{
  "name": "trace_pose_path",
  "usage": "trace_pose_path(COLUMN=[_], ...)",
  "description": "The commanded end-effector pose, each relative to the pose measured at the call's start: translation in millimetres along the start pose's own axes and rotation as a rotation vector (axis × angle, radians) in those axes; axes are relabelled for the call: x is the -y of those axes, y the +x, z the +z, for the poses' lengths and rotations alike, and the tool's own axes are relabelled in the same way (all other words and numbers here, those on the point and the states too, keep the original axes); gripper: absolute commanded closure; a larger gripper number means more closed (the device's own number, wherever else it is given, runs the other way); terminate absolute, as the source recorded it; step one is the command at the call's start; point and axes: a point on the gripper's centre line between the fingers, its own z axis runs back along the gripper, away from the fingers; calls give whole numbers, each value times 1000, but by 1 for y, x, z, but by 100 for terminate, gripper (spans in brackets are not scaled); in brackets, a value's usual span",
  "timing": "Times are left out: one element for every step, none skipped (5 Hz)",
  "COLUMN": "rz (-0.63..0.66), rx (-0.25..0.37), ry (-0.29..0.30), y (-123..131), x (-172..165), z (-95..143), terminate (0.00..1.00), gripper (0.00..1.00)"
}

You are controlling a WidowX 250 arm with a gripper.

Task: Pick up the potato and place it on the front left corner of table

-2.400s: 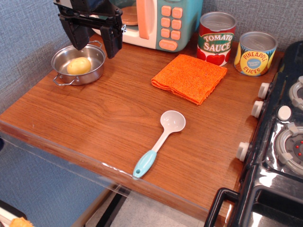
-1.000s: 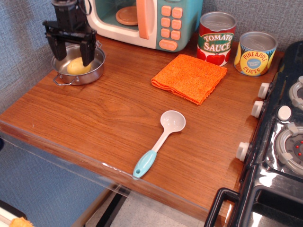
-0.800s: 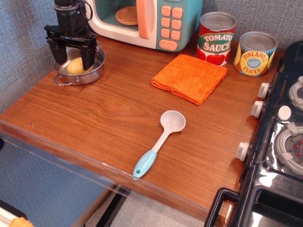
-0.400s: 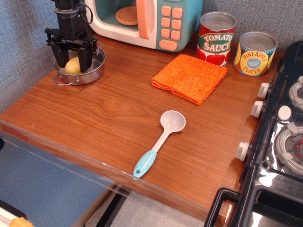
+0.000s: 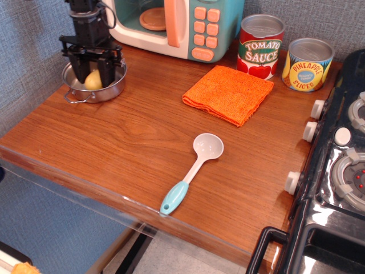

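At the far left of the table (image 5: pixel 131 148), inside the steel pot (image 5: pixel 108 90), my gripper (image 5: pixel 93 81) reaches straight down so its fingers (image 5: pixel 106 75) can straddle the potato (image 5: pixel 93 80). The potato lies between them, pressed on both sides; I judge they are clenched on it. The ladle (image 5: pixel 193 172) lies well apart.
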Motion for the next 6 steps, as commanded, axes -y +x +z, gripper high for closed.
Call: trace_pose_path(rz=[-40,-71,-97,-105,-94,-68], rx=[238,238,166,102,53,16], ry=[-10,9,3,-2,2,14], y=[3,-32,-70,-99,-110,-112], x=[12,24,32,41,47,45], z=[92,103,82,58,38,22], terminate=[0,0,0,0,0,0], gripper=[100,100,100,100,100,100])
